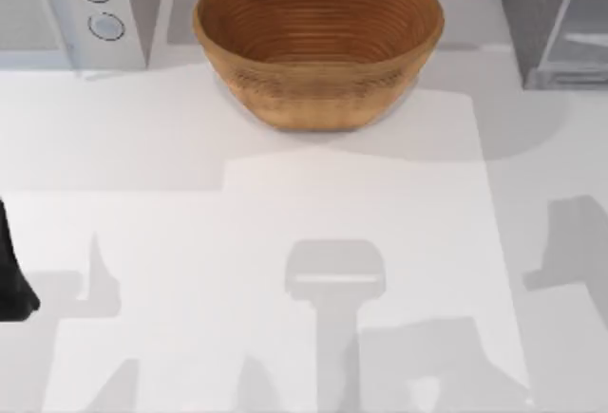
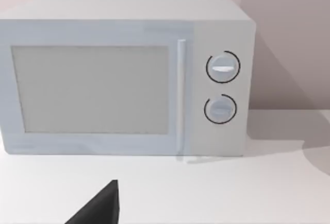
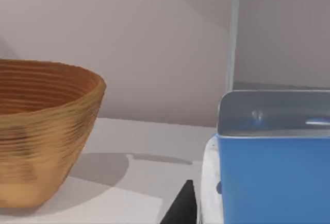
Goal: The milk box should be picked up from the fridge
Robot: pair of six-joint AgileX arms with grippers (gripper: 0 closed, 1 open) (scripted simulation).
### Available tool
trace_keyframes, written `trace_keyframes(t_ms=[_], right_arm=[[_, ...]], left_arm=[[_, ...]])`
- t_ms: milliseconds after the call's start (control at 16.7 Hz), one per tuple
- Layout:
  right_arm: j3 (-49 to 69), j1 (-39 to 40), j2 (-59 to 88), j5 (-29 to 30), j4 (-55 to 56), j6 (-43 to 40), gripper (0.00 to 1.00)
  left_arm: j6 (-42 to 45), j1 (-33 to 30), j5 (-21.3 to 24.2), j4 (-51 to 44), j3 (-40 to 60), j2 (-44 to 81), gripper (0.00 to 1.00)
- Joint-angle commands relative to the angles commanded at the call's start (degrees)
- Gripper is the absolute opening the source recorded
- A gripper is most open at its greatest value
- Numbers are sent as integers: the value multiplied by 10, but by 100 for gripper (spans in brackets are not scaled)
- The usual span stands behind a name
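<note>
At the upper right corner of the top view stands the fridge (image 1: 527, 14), dark grey, with its paler door panel (image 1: 581, 24) angled at the frame's right edge. Top centre holds a wicker basket (image 1: 318, 43) on the white table (image 1: 285, 242); a light-grey microwave (image 1: 104, 5) with two round knobs sits at the upper left. A dark part of the left arm (image 1: 13, 271) shows at the left edge, mid-height, well apart from everything else. Left wrist view: the microwave (image 2: 124, 80) faces the camera with its door shut, and a dark wedge of the left gripper (image 2: 100, 208) shows at the bottom, left of centre; whether it is open or closed cannot be told. Right wrist view: the milk box (image 3: 273, 177) sits at the lower right, very close to the camera, blue with a white edge and a pale grey top. A dark tip of the right gripper (image 3: 181, 206) lies just beside the box's white edge, at the bottom centre; contact and gripper state cannot be told. The basket (image 3: 41, 136) stands at the left of this view, apart from the box. Whether the box sits inside the fridge cannot be told.
</note>
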Motion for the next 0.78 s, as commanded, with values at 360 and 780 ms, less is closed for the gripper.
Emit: trace_keyframes(t_ms=[360, 780], right_arm=[[62, 64, 311, -40, 252, 2, 0], [130, 135, 662, -85, 535, 6, 0]], left_arm=[[0, 0, 0, 0, 0, 0, 100], [0, 0, 0, 0, 0, 0, 100]])
